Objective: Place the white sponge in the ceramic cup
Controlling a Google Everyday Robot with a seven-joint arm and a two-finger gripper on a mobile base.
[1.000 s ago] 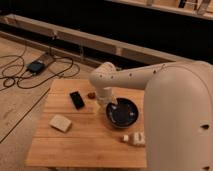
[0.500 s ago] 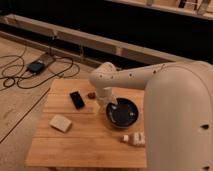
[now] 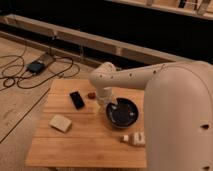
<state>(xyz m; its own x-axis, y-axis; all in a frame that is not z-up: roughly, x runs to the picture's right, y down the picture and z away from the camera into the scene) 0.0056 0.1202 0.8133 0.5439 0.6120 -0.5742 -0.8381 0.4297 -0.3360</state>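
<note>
The white arm [image 3: 175, 105] fills the right side of the view. It reaches left across the back of the tabletop [image 3: 85, 147], bends at a rounded joint and drops down toward the bowl [image 3: 125, 114]. The claw [image 3: 111, 104] sits at the end of that drop, low over the bowl's left rim. It shows only as a pale shape at the bowl's left rim, so I cannot tell whether it is wide or narrow, and nothing can be seen in it.

The tabletop is pale slatted wood, standing on a tan floor. Black cables [image 3: 15, 75] loop across that floor to a small dark box [image 3: 36, 66] at the far left.

The bowl is wide, dark and round, right of the tabletop's middle. The phone [image 3: 76, 99] is black and lies flat and angled, left of the bowl and nearer the back edge. The sponge [image 3: 60, 122] is a cream block lying flat near the left edge, in front of the phone and well apart from both the claw and the bowl. A brownish bottle with a white cap and label lies near the front right, just in front of the bowl.

The small pale shape between the phone and the bowl is a finger of the claw. Behind it is a small reddish item [image 3: 91, 94].
</note>
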